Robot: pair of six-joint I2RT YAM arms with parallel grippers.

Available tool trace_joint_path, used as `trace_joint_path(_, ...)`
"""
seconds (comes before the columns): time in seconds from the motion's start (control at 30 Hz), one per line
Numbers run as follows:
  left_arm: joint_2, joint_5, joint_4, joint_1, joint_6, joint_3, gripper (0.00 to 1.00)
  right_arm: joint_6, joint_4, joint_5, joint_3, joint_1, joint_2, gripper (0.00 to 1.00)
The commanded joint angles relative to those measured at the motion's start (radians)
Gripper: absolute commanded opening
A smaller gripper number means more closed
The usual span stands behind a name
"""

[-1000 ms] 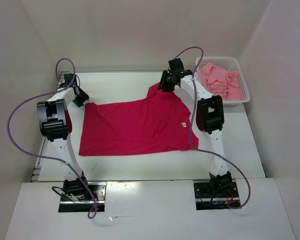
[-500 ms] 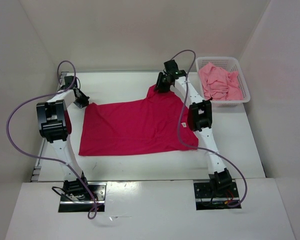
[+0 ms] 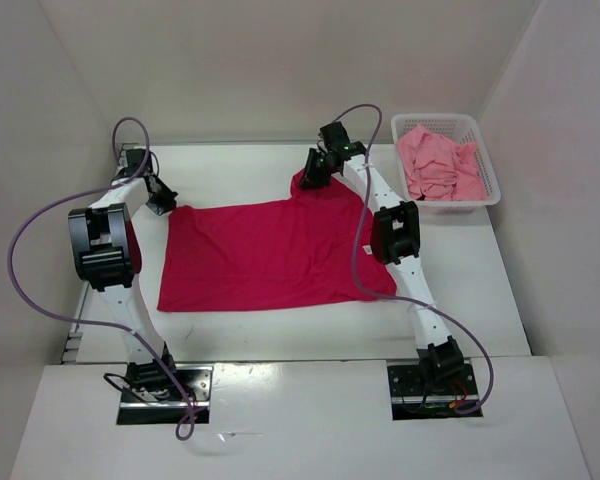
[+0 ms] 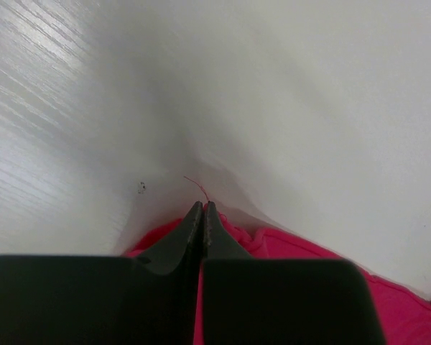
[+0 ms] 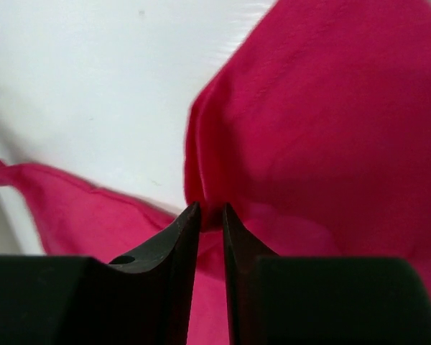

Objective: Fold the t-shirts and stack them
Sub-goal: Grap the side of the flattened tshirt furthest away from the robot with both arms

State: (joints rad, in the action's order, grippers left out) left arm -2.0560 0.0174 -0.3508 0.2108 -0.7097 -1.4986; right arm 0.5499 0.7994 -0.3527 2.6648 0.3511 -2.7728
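Observation:
A bright crimson t-shirt (image 3: 270, 255) lies spread flat on the white table. My left gripper (image 3: 165, 203) sits at the shirt's far left corner. In the left wrist view the left gripper (image 4: 202, 208) is shut, pinching the crimson hem (image 4: 287, 244), and a loose thread sticks out past the tips. My right gripper (image 3: 308, 180) is at the far right sleeve. In the right wrist view the right gripper (image 5: 212, 214) has its jaws nearly together, with a raised fold of the crimson cloth (image 5: 323, 129) between them. A light pink t-shirt (image 3: 440, 160) lies crumpled in the basket.
A white mesh basket (image 3: 435, 118) stands at the far right corner of the table. White walls close in the back and both sides. Purple cables loop from both arms above the table.
The left gripper has closed on the shirt's far left corner. The right arm has shifted left along the far sleeve, and its jaws have narrowed onto a fold of cloth.

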Motion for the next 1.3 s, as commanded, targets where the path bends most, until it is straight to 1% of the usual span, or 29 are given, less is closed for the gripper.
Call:
trace_joint_path(0.0, 0.05, 0.0, -0.001, -0.001, 0.016, 0.014, 0.0, 0.06, -0.081, -0.143, 0.043, 0.008, 0.001, 0.24)
trace_joint_path(0.07, 0.059, 0.0, -0.001, -0.001, 0.016, 0.014, 0.0, 0.119, -0.138, -0.205, 0.043, -0.001, -0.01, 0.24)
trace_joint_path(0.1, 0.059, 0.0, -0.01, -0.001, 0.016, 0.014, 0.0, 0.166, -0.155, -0.262, 0.043, -0.001, -0.01, 0.25)
trace_joint_path(0.13, 0.071, 0.0, -0.01, -0.001, 0.016, 0.014, 0.0, 0.189, -0.181, -0.287, 0.064, -0.011, -0.022, 0.32)
trace_joint_path(0.23, 0.082, 0.01, -0.01, -0.001, 0.016, 0.023, 0.0, 0.283, -0.241, -0.406, 0.102, -0.035, -0.045, 0.39)
trace_joint_path(0.27, 0.091, 0.01, -0.01, -0.001, 0.016, 0.023, 0.0, 0.295, -0.25, -0.417, 0.125, -0.049, -0.045, 0.45)
trace_joint_path(0.3, 0.091, 0.01, -0.02, 0.009, 0.016, 0.023, 0.0, 0.295, -0.23, -0.417, 0.157, -0.049, -0.059, 0.47)
trace_joint_path(0.33, 0.091, 0.01, -0.02, 0.009, 0.027, 0.023, 0.0, 0.263, -0.189, -0.378, 0.208, -0.073, -0.059, 0.48)
trace_joint_path(0.37, 0.091, 0.022, -0.02, 0.009, 0.027, 0.023, 0.0, 0.243, -0.189, -0.35, 0.217, -0.086, -0.059, 0.48)
trace_joint_path(0.47, 0.082, 0.047, -0.045, 0.009, 0.039, 0.003, 0.0, 0.135, -0.092, -0.229, 0.218, -0.124, -0.016, 0.35)
trace_joint_path(0.5, 0.073, 0.047, -0.045, 0.009, 0.05, -0.011, 0.0, 0.108, -0.065, -0.194, 0.227, -0.148, -0.007, 0.23)
trace_joint_path(0.53, 0.073, 0.059, -0.056, 0.009, 0.05, -0.029, 0.0, 0.058, -0.014, -0.102, 0.227, -0.167, 0.017, 0.14)
trace_joint_path(0.57, 0.063, 0.059, -0.065, 0.009, 0.05, -0.029, 0.0, 0.041, 0.0, -0.062, 0.227, -0.167, 0.028, 0.14)
trace_joint_path(0.6, 0.063, 0.059, -0.065, 0.009, 0.05, -0.038, 0.0, 0.026, 0.0, -0.034, 0.227, -0.178, 0.038, 0.09)
trace_joint_path(0.63, 0.063, 0.059, -0.065, 0.009, 0.05, -0.038, 0.0, 0.015, 0.009, -0.008, 0.227, -0.178, 0.038, 0.09)
trace_joint_path(0.67, 0.063, 0.068, -0.076, 0.009, 0.05, -0.038, 0.0, 0.004, 0.009, 0.05, 0.227, -0.178, 0.038, 0.09)
trace_joint_path(0.77, 0.073, 0.069, -0.076, 0.009, 0.05, 0.001, 0.0, -0.008, -0.012, 0.084, 0.257, -0.166, 0.006, 0.08)
trace_joint_path(0.8, 0.082, 0.059, -0.076, 0.009, 0.05, 0.012, 0.0, -0.018, -0.028, 0.101, 0.282, -0.153, -0.008, 0.1)
trace_joint_path(0.9, 0.092, 0.047, -0.076, 0.009, 0.05, 0.024, 0.0, -0.039, -0.086, 0.141, 0.27, -0.127, -0.03, 0.14)
trace_joint_path(0.93, 0.092, 0.036, -0.076, 0.009, 0.041, 0.024, 0.0, -0.039, -0.113, 0.174, 0.259, -0.118, -0.03, 0.17)
trace_joint_path(1.07, 0.102, 0.004, -0.076, 0.009, 0.032, 0.047, 0.0, -0.048, -0.192, 0.185, 0.259, -0.098, -0.057, 0.31)
trace_joint_path(1.13, 0.102, 0.004, -0.076, 0.009, 0.032, 0.058, 0.0, -0.048, -0.203, 0.201, 0.259, -0.089, -0.076, 0.39)
trace_joint_path(1.17, 0.102, -0.005, -0.076, 0.009, 0.032, 0.067, 0.0, -0.048, -0.216, 0.21, 0.271, -0.089, -0.086, 0.46)
trace_joint_path(1.2, 0.111, -0.005, -0.076, 0.009, 0.032, 0.067, 0.0, -0.048, -0.226, 0.21, 0.271, -0.089, -0.096, 0.47)
trace_joint_path(1.23, 0.12, -0.005, -0.076, 0.009, 0.032, 0.067, 0.0, -0.039, -0.238, 0.21, 0.271, -0.089, -0.109, 0.53)
trace_joint_path(1.27, 0.12, -0.014, -0.076, 0.009, 0.032, 0.067, 0.0, -0.039, -0.238, 0.21, 0.271, -0.089, -0.11, 0.54)
